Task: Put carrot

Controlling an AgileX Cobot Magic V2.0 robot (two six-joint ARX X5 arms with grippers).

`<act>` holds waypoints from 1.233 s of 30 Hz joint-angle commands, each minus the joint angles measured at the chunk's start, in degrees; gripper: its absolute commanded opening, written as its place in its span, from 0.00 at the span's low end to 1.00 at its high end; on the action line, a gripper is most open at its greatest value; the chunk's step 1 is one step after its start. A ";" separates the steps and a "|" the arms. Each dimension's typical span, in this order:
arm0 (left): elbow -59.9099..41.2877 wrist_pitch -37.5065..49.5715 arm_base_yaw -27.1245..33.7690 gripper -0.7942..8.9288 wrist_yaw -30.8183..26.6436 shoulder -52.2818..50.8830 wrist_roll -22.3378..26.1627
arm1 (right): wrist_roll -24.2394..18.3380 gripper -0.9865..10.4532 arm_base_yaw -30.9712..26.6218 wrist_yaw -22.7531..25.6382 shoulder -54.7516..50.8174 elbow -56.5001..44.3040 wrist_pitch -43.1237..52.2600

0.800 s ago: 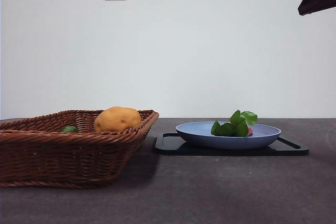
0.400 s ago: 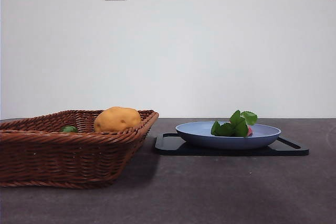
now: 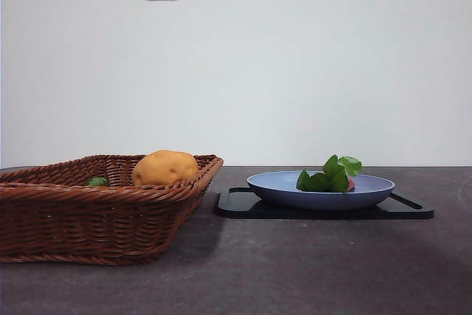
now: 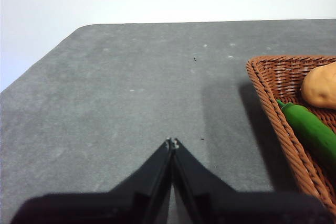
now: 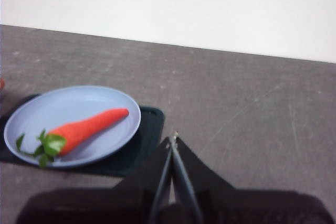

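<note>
The carrot [image 5: 84,128] lies flat across the blue plate [image 5: 37,111], leafy end at the rim, tip near the opposite rim. Both claws, left [image 4: 172,142] and right [image 5: 173,139], are clenched, empty.

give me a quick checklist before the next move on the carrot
1. Carrot located: lying on the blue plate, leaves toward its rim. Ok.
2. Plate seated on the black tray. Ok.
3. Right tool free: jaws shut, holding nothing, apart from the plate. Ok, though it must open before any grasp.
4. Left tool free: jaws shut over bare table beside the basket. Ok.
5. Basket contents: potato and a green vegetable lie inside. Room for the carrot: cannot tell.
6. Front view free of arms. Ok.
</note>
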 commanded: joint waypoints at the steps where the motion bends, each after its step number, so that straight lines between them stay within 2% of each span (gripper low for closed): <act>1: -0.61 0.74 0.20 0.09 -0.17 -0.22 0.63 | 0.11 0.09 -1.84 -2.54 -1.86 -2.89 1.51; 4: -0.61 0.74 0.20 0.09 -0.17 -0.22 0.63 | 1.20 0.09 -3.61 -4.20 -4.00 -5.70 1.64; 18: -0.61 0.74 0.20 0.09 -0.17 -0.22 0.63 | 5.20 0.09 -5.25 -4.13 -9.09 -11.93 1.64; 37: -0.61 0.76 0.20 0.09 -0.17 -0.22 0.63 | 6.21 0.09 -6.25 -3.61 -9.77 -12.96 3.34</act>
